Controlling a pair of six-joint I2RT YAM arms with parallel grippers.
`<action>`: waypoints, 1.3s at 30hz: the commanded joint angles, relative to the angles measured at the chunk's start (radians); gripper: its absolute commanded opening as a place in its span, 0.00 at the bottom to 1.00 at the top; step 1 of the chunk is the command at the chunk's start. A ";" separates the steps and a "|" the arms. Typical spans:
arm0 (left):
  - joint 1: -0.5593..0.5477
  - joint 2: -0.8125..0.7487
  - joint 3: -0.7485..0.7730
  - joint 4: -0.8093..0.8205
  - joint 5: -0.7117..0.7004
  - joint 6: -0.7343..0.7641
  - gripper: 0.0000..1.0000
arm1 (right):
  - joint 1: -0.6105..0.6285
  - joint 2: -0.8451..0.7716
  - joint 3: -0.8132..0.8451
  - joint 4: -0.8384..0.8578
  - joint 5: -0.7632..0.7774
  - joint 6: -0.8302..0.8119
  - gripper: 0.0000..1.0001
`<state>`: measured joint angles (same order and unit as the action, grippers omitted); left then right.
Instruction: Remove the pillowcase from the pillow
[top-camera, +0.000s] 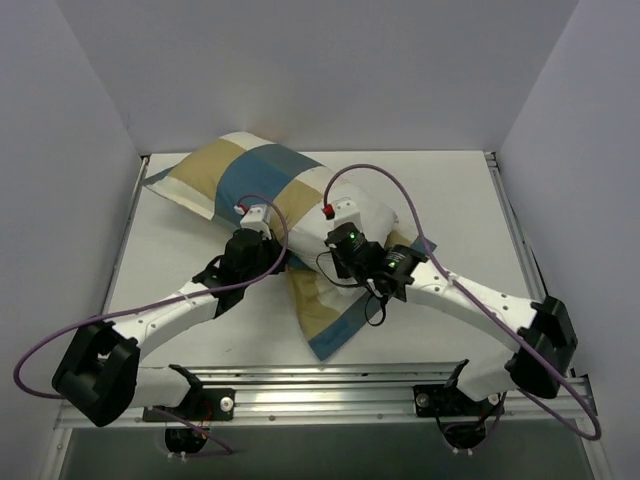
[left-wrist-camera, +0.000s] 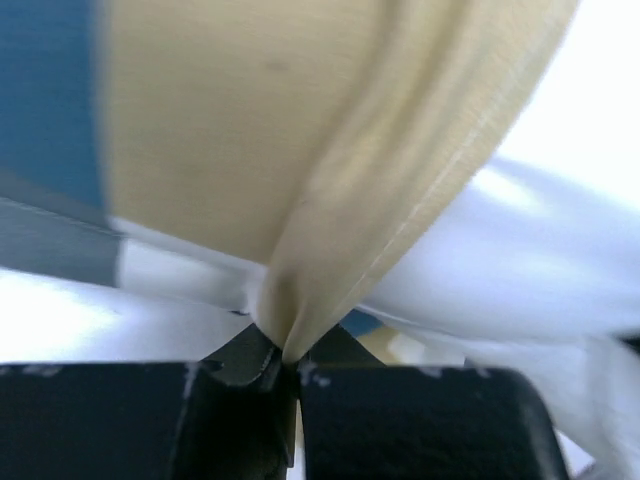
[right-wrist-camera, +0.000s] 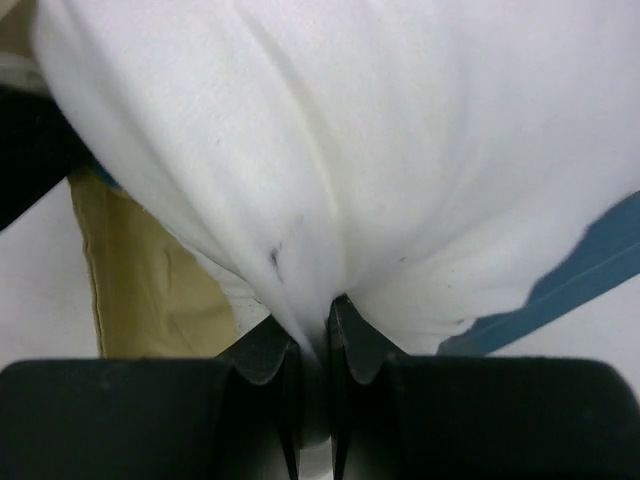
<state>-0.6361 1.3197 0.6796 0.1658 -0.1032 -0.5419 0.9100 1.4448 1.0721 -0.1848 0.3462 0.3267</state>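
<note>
The pillowcase (top-camera: 240, 175), in blue, tan and cream blocks, lies diagonally across the table, and its open end trails toward the near edge. The plain white pillow (top-camera: 378, 215) bulges out of it at the right. In the left wrist view my left gripper (left-wrist-camera: 285, 355) is shut on a pinched tan fold of the pillowcase (left-wrist-camera: 330, 220), with white pillow (left-wrist-camera: 520, 270) beside it. In the right wrist view my right gripper (right-wrist-camera: 313, 335) is shut on a pinch of the white pillow (right-wrist-camera: 380, 150). Tan pillowcase (right-wrist-camera: 150, 280) shows to its left. Both grippers meet over the middle of the bundle.
The white table (top-camera: 460, 200) is boxed in by white walls at the left, back and right. A metal rail (top-camera: 330, 385) with the arm bases runs along the near edge. Purple cables (top-camera: 385, 180) loop above both wrists.
</note>
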 joint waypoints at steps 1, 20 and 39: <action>0.087 -0.074 0.081 -0.063 -0.233 -0.003 0.03 | -0.011 -0.164 0.144 -0.229 0.103 -0.060 0.00; 0.207 0.199 0.232 -0.128 -0.350 -0.156 0.04 | -0.008 -0.371 0.321 -0.296 -0.323 -0.067 0.00; 0.009 -0.402 -0.112 -0.238 -0.171 -0.242 0.87 | 0.001 -0.017 0.265 -0.068 -0.383 0.002 0.00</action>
<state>-0.6029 0.9882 0.5663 -0.0135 -0.2600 -0.7841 0.9115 1.4021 1.2644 -0.2989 -0.0277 0.3618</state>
